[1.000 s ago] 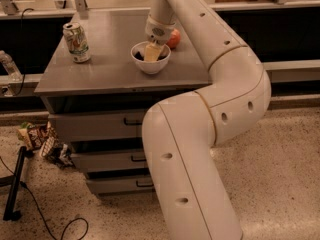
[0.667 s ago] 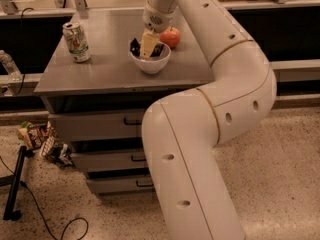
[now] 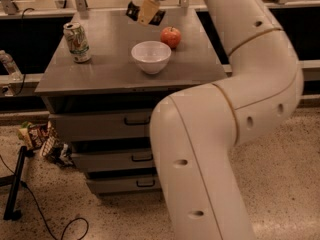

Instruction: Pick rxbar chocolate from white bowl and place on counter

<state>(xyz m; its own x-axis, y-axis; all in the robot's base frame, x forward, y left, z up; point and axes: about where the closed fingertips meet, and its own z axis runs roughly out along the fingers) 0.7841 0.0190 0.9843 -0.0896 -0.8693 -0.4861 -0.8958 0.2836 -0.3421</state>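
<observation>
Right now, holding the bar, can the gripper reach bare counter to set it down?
Probably yes. The gripper, its fingers shut on the rxbar chocolate, hangs above the counter near the white bowl. Bare surface lies left of the bowl, and the apple and can leave room.

Cream arm (image 3: 210,134), tan end effector (image 3: 148,11) aloft

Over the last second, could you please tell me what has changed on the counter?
The gripper has lifted up out of the bowl, its fingers shut on the bar. The bar came out with it and now hangs above the counter, leaving the bowl empty. The bowl, the apple and the can stayed where they were.
</observation>
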